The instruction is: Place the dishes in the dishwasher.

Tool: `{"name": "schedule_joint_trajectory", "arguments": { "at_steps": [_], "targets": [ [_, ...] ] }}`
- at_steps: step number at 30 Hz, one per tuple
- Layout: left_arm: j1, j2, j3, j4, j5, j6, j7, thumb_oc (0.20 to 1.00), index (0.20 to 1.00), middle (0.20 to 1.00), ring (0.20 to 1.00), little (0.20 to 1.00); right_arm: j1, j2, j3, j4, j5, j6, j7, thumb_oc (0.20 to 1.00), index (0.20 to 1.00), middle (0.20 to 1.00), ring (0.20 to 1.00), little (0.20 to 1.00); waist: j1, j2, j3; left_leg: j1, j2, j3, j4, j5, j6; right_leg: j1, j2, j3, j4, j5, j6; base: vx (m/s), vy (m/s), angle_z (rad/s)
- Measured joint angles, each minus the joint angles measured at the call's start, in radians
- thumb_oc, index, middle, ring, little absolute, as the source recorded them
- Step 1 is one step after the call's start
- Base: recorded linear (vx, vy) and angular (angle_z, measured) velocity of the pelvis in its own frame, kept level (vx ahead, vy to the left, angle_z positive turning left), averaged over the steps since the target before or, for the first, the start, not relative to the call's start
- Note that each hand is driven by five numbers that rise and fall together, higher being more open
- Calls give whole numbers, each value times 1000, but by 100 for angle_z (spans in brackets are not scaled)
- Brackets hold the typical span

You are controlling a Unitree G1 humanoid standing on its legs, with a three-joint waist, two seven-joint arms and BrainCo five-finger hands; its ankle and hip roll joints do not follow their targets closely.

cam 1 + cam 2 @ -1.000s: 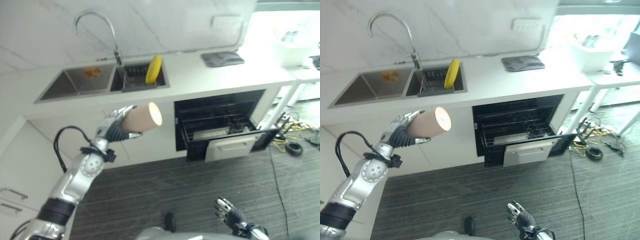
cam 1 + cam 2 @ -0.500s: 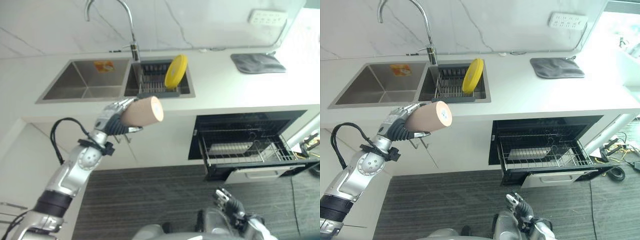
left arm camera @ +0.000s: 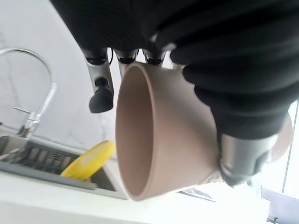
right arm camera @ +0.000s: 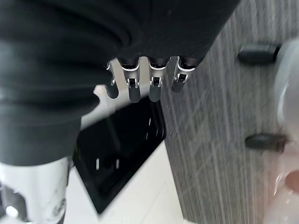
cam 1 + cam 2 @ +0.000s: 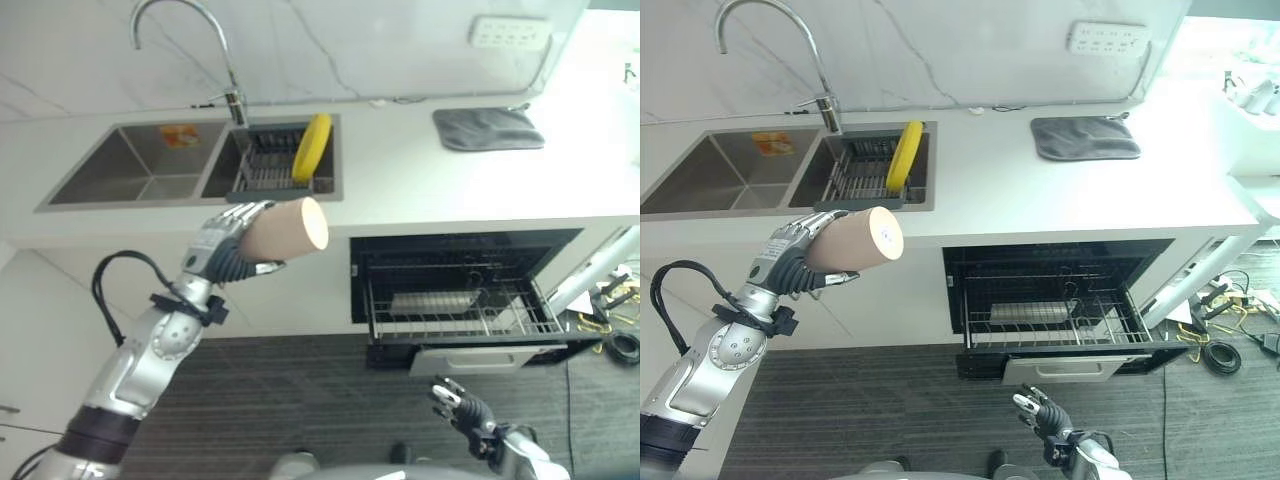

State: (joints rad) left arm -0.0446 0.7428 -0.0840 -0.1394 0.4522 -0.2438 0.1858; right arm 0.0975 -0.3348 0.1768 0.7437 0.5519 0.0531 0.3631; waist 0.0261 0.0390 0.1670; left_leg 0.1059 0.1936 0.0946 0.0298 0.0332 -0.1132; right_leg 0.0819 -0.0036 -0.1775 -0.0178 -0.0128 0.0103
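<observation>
1 tan cup point(image 5: 285, 229) clasped sideways in left hand point(image 5: 222, 250), centre-left; right hand point(image 5: 462, 413) slack-fingered, lower right; best carried level to open dishwasher rack point(image 5: 458, 305).

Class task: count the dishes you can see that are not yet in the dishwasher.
2: a tan cup held in the left hand, and a yellow plate standing on edge in the sink rack. Others may be hidden there.
</observation>
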Motion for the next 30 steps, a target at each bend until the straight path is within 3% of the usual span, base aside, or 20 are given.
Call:
{"name": "schedule_joint_trajectory", "arguments": {
  "at_steps": [3,5,7,10,11,12,13,14,16,17,19,20,22,24,25,26,27,28,29,30],
  "targets": [
    [-36,-11,-16,4,-1,-1,-8,200,200,200,200,200,18,-10,8,0,0,-7,3,1000,1000,1000,1000,1000,-29,6,-3,-55,-8,24,68,77,-37,6,-5,-26,-14,-7,-29,21,-97,22],
    [-107,-28,-56,4,-1,-6,-16,200,200,200,200,200,47,-10,12,1,-2,-16,4,1000,1000,1000,1000,1000,-59,2,-1,-125,-4,148,155,85,-45,15,-17,-72,-21,-10,-36,69,76,68],
    [-137,-42,-83,8,-1,-9,-23,200,200,200,200,200,44,-2,18,2,-2,-22,0,1000,1000,1000,1000,1000,-68,6,-4,-129,-49,216,166,28,-12,16,-26,-75,-15,-9,-35,124,194,12],
    [-143,-34,-78,61,-2,-22,-26,200,200,200,200,200,-6,3,49,2,-2,-24,-12,1000,1000,1000,1000,1000,-67,24,-11,-40,-188,87,-10,-28,68,17,-5,-12,-13,7,-43,115,190,-57],
    [-147,-33,-75,81,-2,-23,-27,200,200,200,200,200,-9,4,47,-13,-2,-24,-12,1000,1000,1000,1000,1000,-73,36,-17,-20,-196,76,-51,-30,74,18,14,-4,-4,-1,-38,100,164,-43],
    [-155,-35,-75,92,-1,-24,-30,200,200,200,200,200,-3,8,43,-23,-2,-23,-14,1000,1000,1000,1000,1000,-81,36,-15,-7,-188,87,-67,-49,125,18,24,-18,13,-14,-36,67,144,-5],
    [-155,-35,-75,95,0,-24,-31,200,200,200,200,200,4,18,43,-29,-2,-19,-22,1000,1000,1000,1000,1000,-82,21,-11,3,-195,86,-78,-43,137,8,16,-25,49,-32,-22,35,98,15],
    [-159,-38,-78,109,0,-24,-30,200,200,200,200,200,21,24,38,-47,-4,-17,-28,1000,1000,1000,1000,1000,-80,19,-4,4,-195,84,-77,-47,154,-46,5,-30,168,-62,1,9,-6,19],
    [-174,-7,-108,152,0,-18,-30,200,200,200,200,200,38,37,48,-108,-5,-17,-30,1000,1000,1000,1000,1000,-73,24,18,2,-194,75,-42,-70,173,-271,-88,-65,647,-119,104,58,-145,21],
    [-174,15,-117,152,0,-20,-26,200,200,200,200,200,37,59,63,-105,-9,-15,-28,1000,1000,1000,1000,1000,-68,2,20,-3,-213,73,-22,-90,165,-331,-167,-53,692,-135,128,110,-257,19],
    [-171,33,-109,152,0,-19,-21,200,200,200,200,200,33,68,81,-107,-17,-15,-19,1000,1000,1000,1000,1000,-56,-13,18,-5,-234,67,-10,-96,161,-323,-259,-54,487,-122,132,207,-587,13],
    [-170,58,-109,152,0,-17,-15,200,200,200,200,200,30,76,81,-104,-23,-15,-8,1000,1000,1000,1000,1000,-50,-38,19,-9,-249,57,17,-116,147,-264,-344,-48,244,-21,203,248,-714,11],
    [-152,28,-96,200,-9,-20,2,200,200,200,200,200,33,105,37,-49,-31,-7,2,1000,1000,1000,1000,1000,-56,-44,19,-9,-237,25,57,-144,148,-192,-378,-45,139,68,228,236,-715,27],
    [-96,14,-88,198,-9,-8,8,200,200,200,200,200,58,112,20,-65,-39,11,15,1000,1000,1000,1000,1000,-42,-55,16,-8,-192,0,99,-177,114,-120,-313,-33,138,74,205,211,-750,26],
    [-46,16,-69,158,-9,3,9,200,200,200,200,200,59,107,34,-86,-51,29,22,1000,1000,1000,1000,1000,-32,-63,13,-4,-150,1,113,-190,82,-83,-248,-52,135,35,179,178,-776,6],
    [3,11,-59,114,-8,12,10,200,200,200,200,200,34,76,82,-86,-83,51,25,1000,1000,1000,1000,1000,-25,-45,13,1,-82,15,116,-182,45,-71,-178,-73,142,16,135,154,-751,-11],
    [20,9,-58,86,-8,13,10,200,200,200,200,200,29,66,87,-90,-90,52,31,1000,1000,1000,1000,1000,-25,-40,14,1,-47,28,120,-168,22,-74,-149,-83,160,-7,101,123,-600,-5],
    [37,-4,-46,39,-8,17,9,200,200,200,200,200,28,52,89,-94,-102,54,47,1000,1000,1000,1000,1000,-23,-41,16,-47,-13,37,211,-157,2,-108,-118,-101,238,-68,29,124,-426,15],
    [35,-23,-41,-2,-8,16,8,200,200,200,200,200,32,43,86,-95,-102,56,56,1000,1000,1000,1000,1000,-14,-62,18,-122,32,60,358,-137,-16,-139,-114,-112,308,-123,-15,114,-216,15],
    [34,-27,-45,-7,-6,7,7,200,200,200,200,200,49,37,90,-87,-102,59,56,1000,1000,1000,1000,1000,-9,-61,21,-170,70,82,459,-97,4,-100,-86,-113,295,-147,-24,206,-200,9]
  ]
}}
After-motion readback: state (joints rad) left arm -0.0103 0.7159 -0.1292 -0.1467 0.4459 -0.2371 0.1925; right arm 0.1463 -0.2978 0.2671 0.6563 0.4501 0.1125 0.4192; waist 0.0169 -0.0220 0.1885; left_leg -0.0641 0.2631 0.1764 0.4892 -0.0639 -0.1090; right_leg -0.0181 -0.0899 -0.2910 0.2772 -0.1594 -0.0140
